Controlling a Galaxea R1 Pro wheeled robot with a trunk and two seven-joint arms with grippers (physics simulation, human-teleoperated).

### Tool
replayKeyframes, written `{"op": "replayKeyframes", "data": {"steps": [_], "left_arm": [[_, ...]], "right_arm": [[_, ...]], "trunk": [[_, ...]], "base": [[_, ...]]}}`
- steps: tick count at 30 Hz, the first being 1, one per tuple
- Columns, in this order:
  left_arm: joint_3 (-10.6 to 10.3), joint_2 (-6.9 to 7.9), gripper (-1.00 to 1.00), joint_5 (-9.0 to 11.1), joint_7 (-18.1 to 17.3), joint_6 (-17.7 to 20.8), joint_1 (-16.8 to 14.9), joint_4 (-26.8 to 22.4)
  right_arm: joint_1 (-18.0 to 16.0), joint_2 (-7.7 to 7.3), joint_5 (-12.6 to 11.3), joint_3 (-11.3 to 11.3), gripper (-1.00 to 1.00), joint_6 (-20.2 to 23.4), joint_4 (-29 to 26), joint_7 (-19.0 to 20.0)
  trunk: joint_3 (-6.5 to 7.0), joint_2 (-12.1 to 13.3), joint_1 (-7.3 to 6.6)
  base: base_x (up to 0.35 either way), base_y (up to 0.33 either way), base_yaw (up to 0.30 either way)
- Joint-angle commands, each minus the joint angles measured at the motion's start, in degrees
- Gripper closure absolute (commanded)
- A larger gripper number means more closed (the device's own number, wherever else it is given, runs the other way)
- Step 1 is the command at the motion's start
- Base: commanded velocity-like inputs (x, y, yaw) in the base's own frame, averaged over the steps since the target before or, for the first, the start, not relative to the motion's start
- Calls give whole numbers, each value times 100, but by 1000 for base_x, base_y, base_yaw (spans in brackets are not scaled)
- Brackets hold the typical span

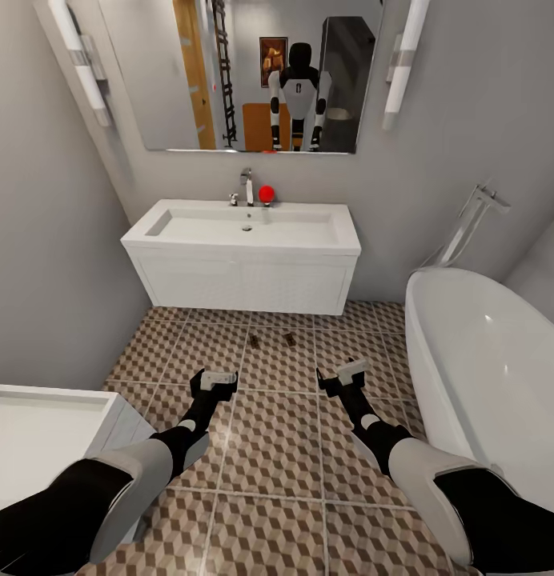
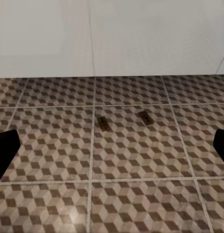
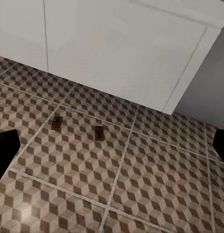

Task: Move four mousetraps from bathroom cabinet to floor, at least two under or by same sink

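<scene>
Mousetraps lie on the patterned floor as a pair, side by side but apart, just in front of the white sink and near its lower edge; both wrist cameras show the same two small brown boards on the tiles. That looks enough for the part of the job asking for two beside one sink, so my judgement is that the placing step is half done and two more traps have yet to be fetched. The left gripper and right gripper hover well above the tiles, short of the traps, each with its fingers spread wide and nothing between them. The next move would call for turning away from the sink toward the cabinet, which may be the orange-brown shape reflected in the mirror, though the reflection is too small to be sure. Space is tight: the bathtub crowds the right arm, a small white unit sits close by the left arm, and any turn of the base should keep clear of the two traps already laid down
</scene>
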Motion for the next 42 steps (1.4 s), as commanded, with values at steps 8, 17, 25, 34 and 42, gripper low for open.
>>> {"op": "replayKeyframes", "data": {"steps": [8,17,25,34,42], "left_arm": [[-50,-5,-100,34,20,-35,-10,27],[-50,-5,-100,34,20,-35,-2,27],[-50,-5,-100,34,20,-35,-1,25],[-51,-5,-100,34,20,-35,8,26],[-50,-8,-100,34,19,-35,8,27]], "right_arm": [[-6,1,33,41,-100,-8,9,-60],[-6,1,32,41,-100,-8,9,-60],[-6,1,35,41,-100,-8,9,-60],[-6,1,32,41,-100,-8,9,-60],[14,-6,40,40,-100,-8,9,-62]], "trunk": [[135,313,-173],[135,313,-173],[135,313,-173],[135,313,-173],[135,313,-173]], "base": [[0,0,0],[0,0,0],[0,0,0],[0,0,0],[0,0,0]]}}
